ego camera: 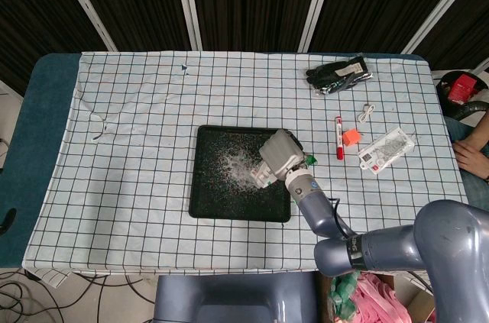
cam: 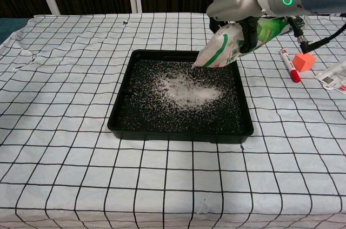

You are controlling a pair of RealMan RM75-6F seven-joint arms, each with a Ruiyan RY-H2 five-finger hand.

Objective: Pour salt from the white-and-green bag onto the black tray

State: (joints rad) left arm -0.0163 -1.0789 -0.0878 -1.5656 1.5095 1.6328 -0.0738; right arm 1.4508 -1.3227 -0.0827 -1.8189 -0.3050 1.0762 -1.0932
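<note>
Holding the white-and-green bag (cam: 223, 49) tipped mouth-down over the right part of the black tray (cam: 121, 114), the right hand (cam: 244, 33) has its dark fingers (cam: 251, 38) wrapped around the bag's upper half, so it's a closed grip on the bag. From the head view the hand (ego camera: 278, 153) mostly hides the bag, only a green corner pokes out on the right and the white lower end at the lower left, so I can't really say how the thumb sits. The bag's lower corner hangs well above the tray's inner floor, about midway between the front and back walls.

Salt (cam: 186, 89) sits in a white heap around the tray's middle, with loose grains scattered over most of the black surface. The tray itself sits on the checked tablecloth (cam: 65, 131), roughly mid-table.

Off to the right of the tray: a red marker (cam: 287, 65), an orange cube (cam: 304, 61) just beside it, a clear packet (ego camera: 386, 150), a small white cord (ego camera: 367, 113), and black gloves (ego camera: 339, 74) near the far edge. Only a sliver of the left hand shows, at the left edge of the head view.
</note>
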